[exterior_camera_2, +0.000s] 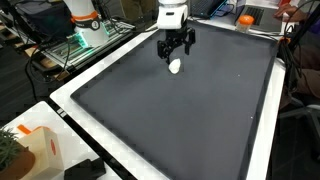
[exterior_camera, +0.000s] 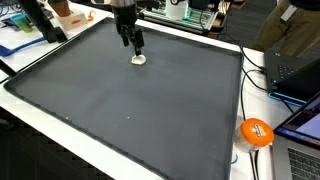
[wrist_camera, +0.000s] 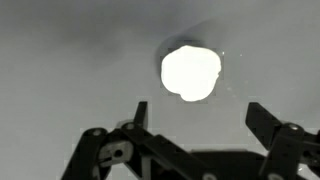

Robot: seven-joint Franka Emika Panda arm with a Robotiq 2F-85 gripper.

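Poised over a dark mat [exterior_camera: 150, 115], the gripper [exterior_camera: 134, 44] hangs with jaws spread wide and holds nothing, near the upper centre of the frame in both exterior views. A small white lump [exterior_camera: 139, 59] lies on the mat just below it, untouched. In the wrist view the lump [wrist_camera: 190, 72] sits above the gap between the fingers, narrower than their spread. An orange round object [exterior_camera: 256, 131] rests off the mat, lower right.

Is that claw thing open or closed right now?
Open. In the wrist view the gripper holds its fingers wide apart, nothing between them; the white lump lies beyond.
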